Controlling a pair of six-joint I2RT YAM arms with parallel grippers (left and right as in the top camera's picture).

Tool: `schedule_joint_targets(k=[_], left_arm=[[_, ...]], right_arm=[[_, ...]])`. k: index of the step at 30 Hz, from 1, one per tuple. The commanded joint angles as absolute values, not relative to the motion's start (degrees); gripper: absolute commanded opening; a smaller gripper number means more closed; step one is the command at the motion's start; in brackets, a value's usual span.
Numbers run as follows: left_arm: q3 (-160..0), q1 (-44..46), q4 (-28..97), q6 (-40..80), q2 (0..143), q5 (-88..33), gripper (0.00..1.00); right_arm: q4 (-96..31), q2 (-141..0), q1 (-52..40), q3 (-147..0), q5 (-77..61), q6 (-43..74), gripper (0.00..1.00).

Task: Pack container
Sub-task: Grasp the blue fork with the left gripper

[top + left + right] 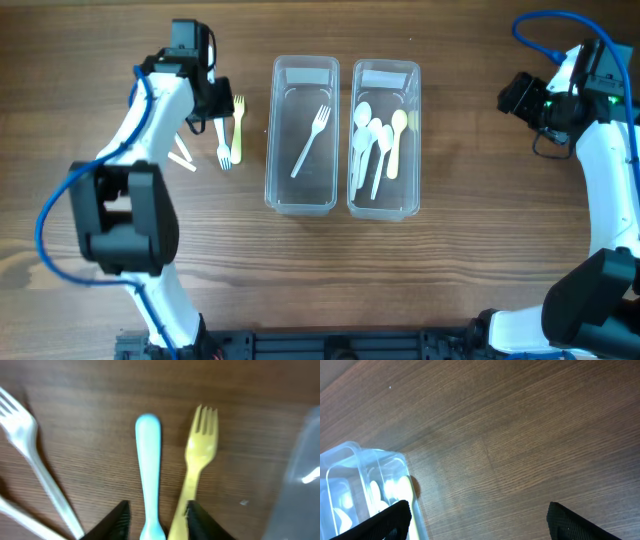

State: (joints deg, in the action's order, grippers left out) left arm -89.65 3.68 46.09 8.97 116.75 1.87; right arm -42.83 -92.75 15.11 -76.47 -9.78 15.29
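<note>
Two clear containers stand side by side at the middle of the desk (pixel 470 230), their long walls just beside each other. The left container (pixel 270 140) holds one white fork (pixel 311 140) lying aslant, and the right container (pixel 417 140) holds a heap of spoons (pixel 375 140). Broad bare wood lies between the right container and the right gripper (pixel 480 527), which hangs well off to the right with its fingers spread wide and nothing between them. On the other side the room is tighter: the yellow fork (pixel 200 455) lies near the left container's outer wall, a pale blue utensil (pixel 148 470) just beside it, and a loose white fork (pixel 35 465) farther left. The left gripper (pixel 157 507) sits low over these, parted narrowly, with the blue handle and the yellow fork's shaft both below its fingers; the left finger touches neither, but whether the right one touches cannot be told. The blue utensil's working end is cut off at the wrist view's bottom edge, and the container wall there is only a blur
</note>
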Motion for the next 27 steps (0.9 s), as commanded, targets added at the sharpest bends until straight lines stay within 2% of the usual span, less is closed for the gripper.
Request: schedule_joint_targets(k=[1,5,7,10,13,17,23,27], left_arm=[[-88.7,3.4,45.7,12.9,121.5,2.5,0.33],[-88.1,3.4,43.4,14.8,122.2,3.1,0.28],[-87.4,3.4,41.9,15.7,122.6,3.7,0.35],[-87.2,3.2,38.8,15.6,123.4,5.9,0.41],[-87.2,3.1,38.3,15.7,123.8,5.9,0.42],[-86.6,3.1,41.4,13.8,123.9,5.9,0.40],[-86.1,3.1,45.7,12.2,124.7,2.8,0.31],[-86.1,3.2,50.8,12.2,124.8,0.7,0.30]], right_arm=[[-42.9,-93.6,15.0,-76.3,-9.0,15.0,0.87],[-42.9,-93.6,15.0,-76.3,-9.0,15.0,0.87],[-42.9,-93.6,15.0,-76.3,-8.9,15.0,0.87],[-42.9,-93.6,15.0,-76.3,-9.0,15.0,0.87],[-43.0,-93.6,15.0,-76.3,-9.0,15.0,0.87],[-43.6,-93.6,15.0,-76.3,-8.9,15.0,0.86],[-43.8,-93.6,15.0,-76.3,-8.9,15.0,0.86],[-43.8,-93.6,15.0,-76.3,-8.9,15.0,0.86]])
